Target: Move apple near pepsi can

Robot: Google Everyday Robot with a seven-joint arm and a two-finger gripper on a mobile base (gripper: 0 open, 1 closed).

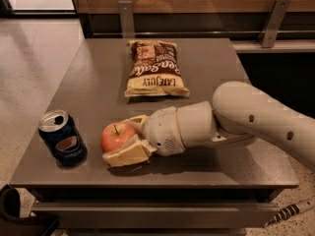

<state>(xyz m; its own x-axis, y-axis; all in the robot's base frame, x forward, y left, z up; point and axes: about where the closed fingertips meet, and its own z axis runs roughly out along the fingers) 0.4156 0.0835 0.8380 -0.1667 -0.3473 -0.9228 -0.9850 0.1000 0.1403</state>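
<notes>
The red-orange apple (116, 136) rests on the grey table (98, 77) near its front edge. It sits between the two cream fingers of my gripper (121, 141), which reaches in from the right. One finger (137, 122) lies behind the apple and the other finger (126, 154) lies in front of it. Both are opening away from the apple. The dark blue Pepsi can (62, 138) stands upright at the front left, a short gap to the left of the apple, its silver top open.
A brown-and-cream snack bag (155, 69) lies flat at the middle back of the table. My white arm (256, 119) crosses the right front part of the table. A wall rail with metal brackets (270, 16) runs behind the table.
</notes>
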